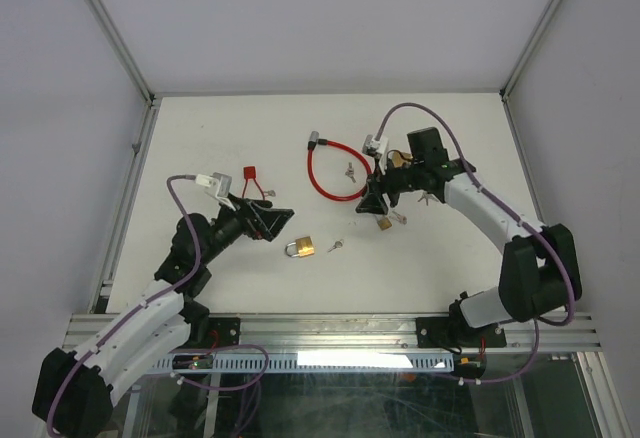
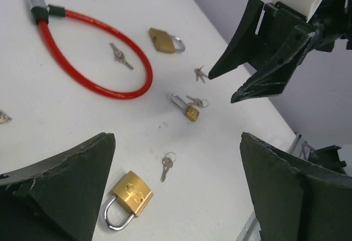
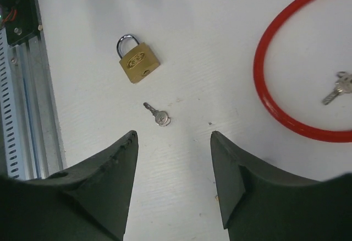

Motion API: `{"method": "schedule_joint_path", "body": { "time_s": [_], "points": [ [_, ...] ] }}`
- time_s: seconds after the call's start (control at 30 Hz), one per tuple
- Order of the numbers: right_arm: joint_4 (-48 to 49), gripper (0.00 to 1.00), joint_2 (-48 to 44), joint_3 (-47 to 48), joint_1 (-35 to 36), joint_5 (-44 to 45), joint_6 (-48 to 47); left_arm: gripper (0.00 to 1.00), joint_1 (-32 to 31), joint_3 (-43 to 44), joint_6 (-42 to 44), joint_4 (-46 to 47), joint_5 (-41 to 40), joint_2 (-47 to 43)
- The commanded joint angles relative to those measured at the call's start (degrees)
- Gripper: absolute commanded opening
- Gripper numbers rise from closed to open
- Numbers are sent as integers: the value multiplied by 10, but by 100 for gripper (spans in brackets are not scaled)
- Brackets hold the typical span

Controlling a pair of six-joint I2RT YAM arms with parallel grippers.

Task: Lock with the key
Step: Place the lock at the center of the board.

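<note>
From above, the padlock (image 1: 302, 248) lies on the desk (image 1: 220, 138) between the two arms. The key (image 1: 335, 245) is just beside it at 3 o'clock, not touching. The left claw (image 1: 278, 224) hangs at 10 o'clock of the padlock, jaws apart and empty. The right claw (image 1: 374, 206) stands at 2 o'clock, over a small padlock (image 1: 383, 224); its gap is hard to judge here. A red cable lock (image 1: 312, 168) loops at 12 o'clock, with spare keys (image 1: 350, 170) inside.

The left wrist view shows its own fingers (image 2: 66, 186) spread wide, with the padlock low between them at 7 o'clock of the key. Only this view gives the right claw from the side, tips apart above the desk. It also shows a third padlock (image 2: 165, 40) past the loop and a key pair (image 2: 201, 74) nearby.

The right wrist view settles that claw: jaws apart, nothing between them. Below it the key lies at 5 o'clock of the padlock, bare desk between them.
</note>
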Motion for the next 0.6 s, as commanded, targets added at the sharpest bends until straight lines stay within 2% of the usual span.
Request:
{"method": "schedule_joint_path", "body": {
  "time_s": [0.0,0.23,0.4,0.57],
  "points": [
    [-14,57,-78,-2,-24,-34,-76,99,6,-15,-13,66,21,-59],
    [-22,57,-151,-3,-61,-7,-105,99,6,59,-22,65,63,-49],
    [-60,58,-176,37,-81,52,-108,99,6,120,-16,28,80,-10],
    [-85,64,-193,88,-100,119,-100,99,6,194,27,-39,80,3]
  ]
}}
